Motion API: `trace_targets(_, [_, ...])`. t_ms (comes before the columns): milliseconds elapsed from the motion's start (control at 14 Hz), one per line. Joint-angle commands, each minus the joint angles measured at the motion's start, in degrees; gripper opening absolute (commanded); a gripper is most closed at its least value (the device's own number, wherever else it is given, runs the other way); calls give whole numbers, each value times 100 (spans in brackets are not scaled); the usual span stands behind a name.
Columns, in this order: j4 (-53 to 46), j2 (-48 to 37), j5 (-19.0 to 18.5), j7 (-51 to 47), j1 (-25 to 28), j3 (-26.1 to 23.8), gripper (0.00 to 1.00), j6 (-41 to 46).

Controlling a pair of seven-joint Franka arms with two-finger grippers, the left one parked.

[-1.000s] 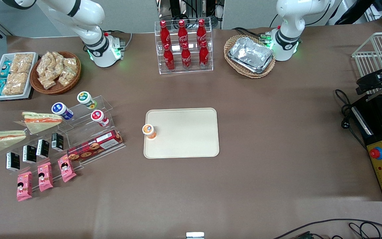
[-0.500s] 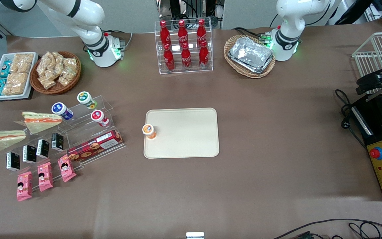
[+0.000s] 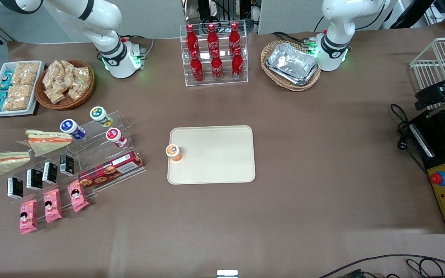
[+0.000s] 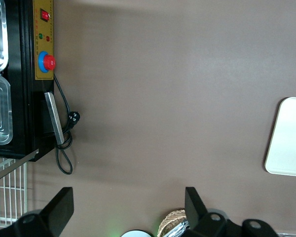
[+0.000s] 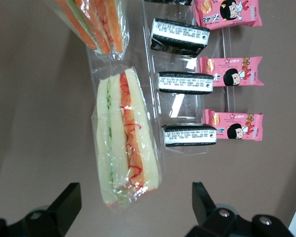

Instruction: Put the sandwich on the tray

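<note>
The gripper [image 5: 133,217] is held wide open over the sandwich [image 5: 126,143], well apart from the tray [image 3: 214,154], at its nine o'clock. Black cartons [image 5: 185,83] are ranged beside it; a second sandwich [image 5: 96,24] is cut off.

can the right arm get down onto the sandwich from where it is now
Probably yes. In the right wrist view the end effector hangs open above the sandwich with nothing between them. The second sandwich and the small black cartons lie beside it, close enough to need care.
</note>
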State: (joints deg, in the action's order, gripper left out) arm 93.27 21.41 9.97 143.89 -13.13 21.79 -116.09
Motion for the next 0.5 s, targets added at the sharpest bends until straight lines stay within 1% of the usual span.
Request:
trace_targets(0, [226,-41,163,139,-23,-35,100,-326])
trace_targets(214, [420,-50,181,156,-31,-52,100,-537])
trace_targets(429, [561,-58,672,603,-23,-44,100,-704])
